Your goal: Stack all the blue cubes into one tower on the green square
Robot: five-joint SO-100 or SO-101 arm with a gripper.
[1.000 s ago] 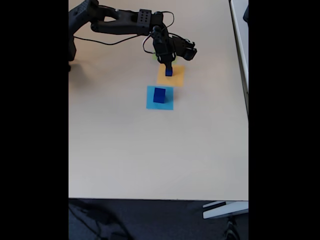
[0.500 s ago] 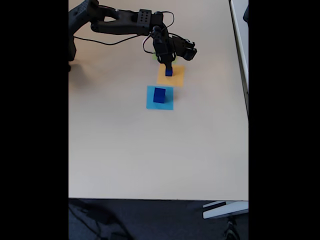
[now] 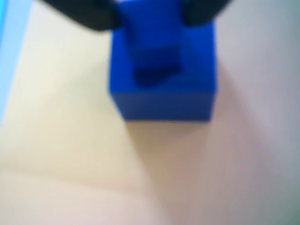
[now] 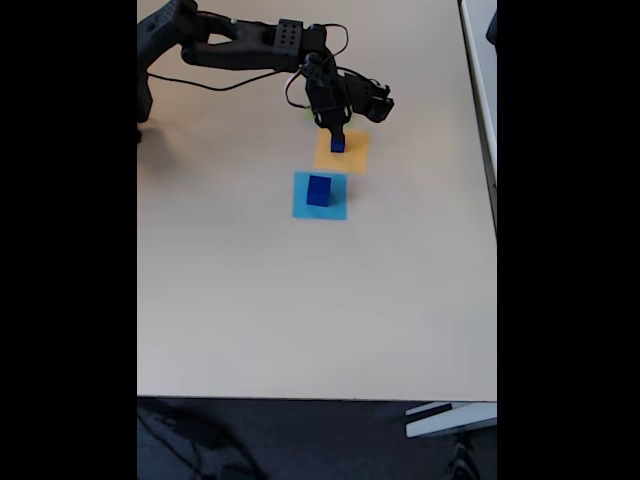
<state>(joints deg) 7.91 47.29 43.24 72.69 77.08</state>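
Progress looks early: no tower stands on the green square (image 4: 311,113) yet, as far as the fixed view shows, and only a sliver of that pale green sheet peeks out from behind the arm. Two blue cubes show in the fixed view. The larger cube (image 4: 319,189) sits alone on the light-blue square (image 4: 320,196), well apart from the green one. The smaller cube (image 4: 338,144) is on the orange square (image 4: 342,152), directly under the gripper (image 4: 336,132).

The wrist view is blurred (the camera is very close), but it shows the dark fingers (image 3: 89,14) at the top edge above a blue cube (image 3: 163,89), with a second, smaller cube on its top face. The jaws are nearly shut, on either side of the small upper cube, yet whether they are pressing on it or just beside it cannot be told from either picture.

Judging by this, most of the work remains: the cube on the orange sheet and the small one on it have to be gripped and carried to the green square, and the larger cube on the light-blue sheet has to go there too, probably at the base since it is wider.
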